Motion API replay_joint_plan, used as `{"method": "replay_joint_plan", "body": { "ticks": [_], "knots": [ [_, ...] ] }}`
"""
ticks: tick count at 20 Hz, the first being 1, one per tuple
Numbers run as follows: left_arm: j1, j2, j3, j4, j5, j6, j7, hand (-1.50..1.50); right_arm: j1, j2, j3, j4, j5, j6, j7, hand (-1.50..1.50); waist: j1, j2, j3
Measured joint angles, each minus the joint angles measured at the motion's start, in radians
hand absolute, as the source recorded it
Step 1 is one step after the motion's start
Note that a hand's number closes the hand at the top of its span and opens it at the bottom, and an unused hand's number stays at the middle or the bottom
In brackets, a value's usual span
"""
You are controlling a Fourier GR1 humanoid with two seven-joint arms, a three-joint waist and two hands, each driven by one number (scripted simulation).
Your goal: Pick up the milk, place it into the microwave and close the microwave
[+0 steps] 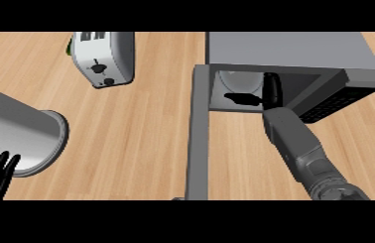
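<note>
The grey microwave [293, 48] stands at the upper right with its door [198, 138] swung open toward me. My right forearm reaches into the cavity, and the right hand [270, 90] sits inside with straight fingers and the thumb spread left, over a pale round turntable plate [236, 80]. No milk shows in view; I cannot tell whether it is hidden behind the hand or deeper in the cavity. Fingers up, my open left hand [7, 166] rests at the lower left edge.
A silver toaster [104, 57] lies at the upper left of the wooden counter [139, 138]. A grey metal cylindrical container [29, 138] stands at the left edge, just above my left hand. The open door splits the counter's middle.
</note>
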Motion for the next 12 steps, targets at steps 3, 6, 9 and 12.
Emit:
{"method": "replay_joint_plan", "body": {
  "ticks": [3,6,9,12],
  "knots": [
    [0.004,-0.009,-0.021,0.001,-0.032,-0.007,-0.006,-1.50,0.035,0.019,-0.017,-0.019,-0.020,0.044,-0.030,-1.50,-0.012,-0.004,-0.001],
    [0.027,-0.009,-0.042,0.002,-0.018,-0.052,-0.006,-1.50,0.084,0.046,-0.028,-0.043,-0.040,0.108,-0.064,-1.50,-0.023,-0.009,-0.001],
    [0.040,-0.007,-0.066,-0.015,0.011,-0.087,0.018,-1.50,0.132,0.079,-0.019,-0.066,-0.055,0.171,-0.092,-1.50,-0.032,-0.013,-0.002],
    [0.056,-0.022,-0.108,-0.042,0.016,-0.109,0.037,-1.50,0.192,0.097,-0.002,-0.098,-0.070,0.259,-0.121,-1.50,-0.042,-0.018,-0.002]
  ]
}}
